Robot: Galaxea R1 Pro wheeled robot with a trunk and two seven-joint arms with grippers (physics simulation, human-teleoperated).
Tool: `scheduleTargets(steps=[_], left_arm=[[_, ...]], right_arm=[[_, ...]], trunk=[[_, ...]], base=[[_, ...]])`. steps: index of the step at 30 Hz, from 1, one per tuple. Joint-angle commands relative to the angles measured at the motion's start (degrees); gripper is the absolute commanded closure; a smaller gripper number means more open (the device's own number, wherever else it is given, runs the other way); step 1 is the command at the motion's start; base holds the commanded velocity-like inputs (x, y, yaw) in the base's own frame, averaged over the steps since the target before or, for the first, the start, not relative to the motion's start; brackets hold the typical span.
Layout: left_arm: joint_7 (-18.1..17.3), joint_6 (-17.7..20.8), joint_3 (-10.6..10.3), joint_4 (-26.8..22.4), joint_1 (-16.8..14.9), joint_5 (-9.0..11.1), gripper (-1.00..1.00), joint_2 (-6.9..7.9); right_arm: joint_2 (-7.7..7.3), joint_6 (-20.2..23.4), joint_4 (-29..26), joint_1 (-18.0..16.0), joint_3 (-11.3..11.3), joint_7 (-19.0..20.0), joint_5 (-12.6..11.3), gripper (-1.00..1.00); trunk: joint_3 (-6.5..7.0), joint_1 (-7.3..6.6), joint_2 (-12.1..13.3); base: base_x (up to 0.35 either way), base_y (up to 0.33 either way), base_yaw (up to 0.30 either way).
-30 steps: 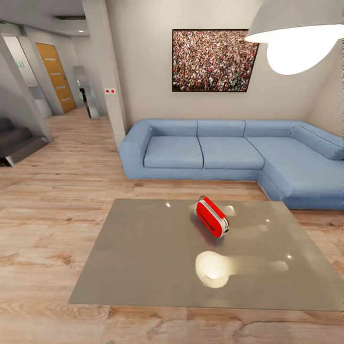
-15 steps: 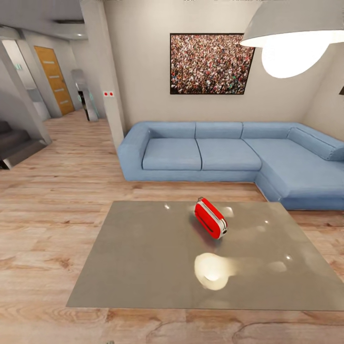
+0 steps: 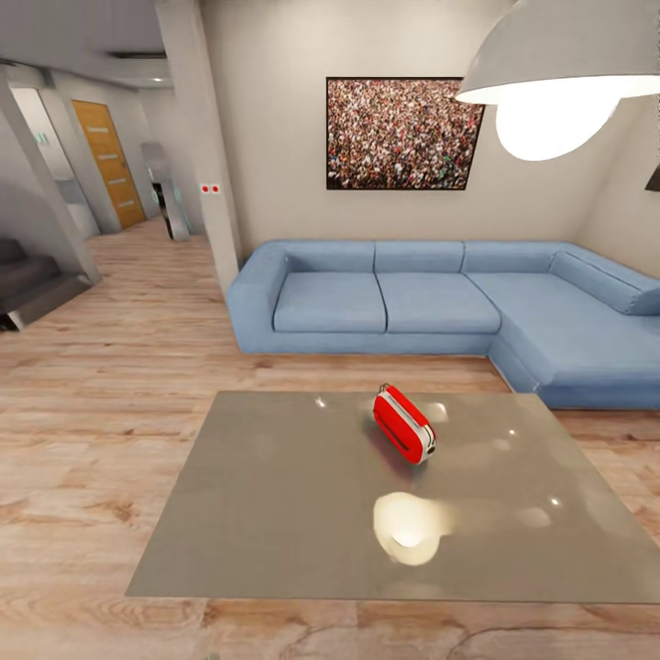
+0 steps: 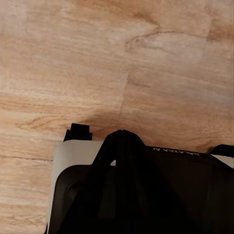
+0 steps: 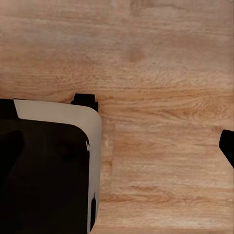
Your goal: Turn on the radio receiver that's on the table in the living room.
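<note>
The radio receiver (image 3: 403, 424) is a small bright red box with a white band and a grey handle. It lies on the glossy grey low table (image 3: 275, 513), right of the middle toward its far edge. It sits angled, with its handle end pointing to the back left. This is the living room, with a blue L-shaped sofa (image 3: 440, 302) behind the table. In the left wrist view a black part stands over the wood floor (image 4: 146, 58). In the right wrist view a dark tip (image 5: 227, 146) shows at the picture's edge. The left jaws are shut, and the right jaws are wide open.
A white pendant lamp (image 3: 559, 64) hangs at the upper right, and its glare reflects on the tabletop (image 3: 408, 527). A framed crowd picture (image 3: 403, 133) hangs above the sofa. A pillar (image 3: 206, 156), stairs (image 3: 27, 284) and an orange door (image 3: 105, 165) lie to the left. Wood floor surrounds the table.
The whole head view has shifted slightly, with the wall picture lower in the frame, so the camera has moved. The radio has stayed where it was on the table.
</note>
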Motion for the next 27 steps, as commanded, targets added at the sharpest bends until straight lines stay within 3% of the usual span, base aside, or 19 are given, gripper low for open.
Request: scheduleTargets(steps=[1, 17, 21, 25, 27], left_arm=[[0.0, 0.0, 0.0, 0.0, 0.0, 0.0, 1.00, 0.00], [0.0, 0.0, 0.0, 0.0, 0.0, 0.0, 1.00, 0.00], [0.0, 0.0, 0.0, 0.0, 0.0, -0.1, 1.00, 0.00], [0.0, 0.0, 0.0, 0.0, 0.0, 0.0, 1.00, 0.00], [0.0, 0.0, 0.0, 0.0, 0.0, 0.0, 1.00, 0.00]], right_arm=[[0.00, 0.0, 0.0, 0.0, 0.0, 0.0, 0.0, -1.00], [0.33, 0.2, 0.3, 0.0, 0.1, 0.0, 0.3, -1.00], [1.87, 0.2, 0.3, 0.0, 0.1, 0.0, 0.3, -1.00], [4.71, 0.2, 0.3, 0.0, 0.0, 0.0, 0.2, -1.00], [4.96, 0.2, 0.3, 0.0, 0.0, 0.0, 0.2, -1.00]], trunk=[[0.09, 0.00, 0.0], [0.76, 0.00, 0.0], [0.76, 0.00, 0.0], [0.76, 0.00, 0.0], [0.77, 0.00, 0.0]], base=[[0.000, 0.000, 0.000], [0.000, 0.000, 0.000], [0.000, 0.000, 0.000], [0.000, 0.000, 0.000], [0.000, 0.000, 0.000]])
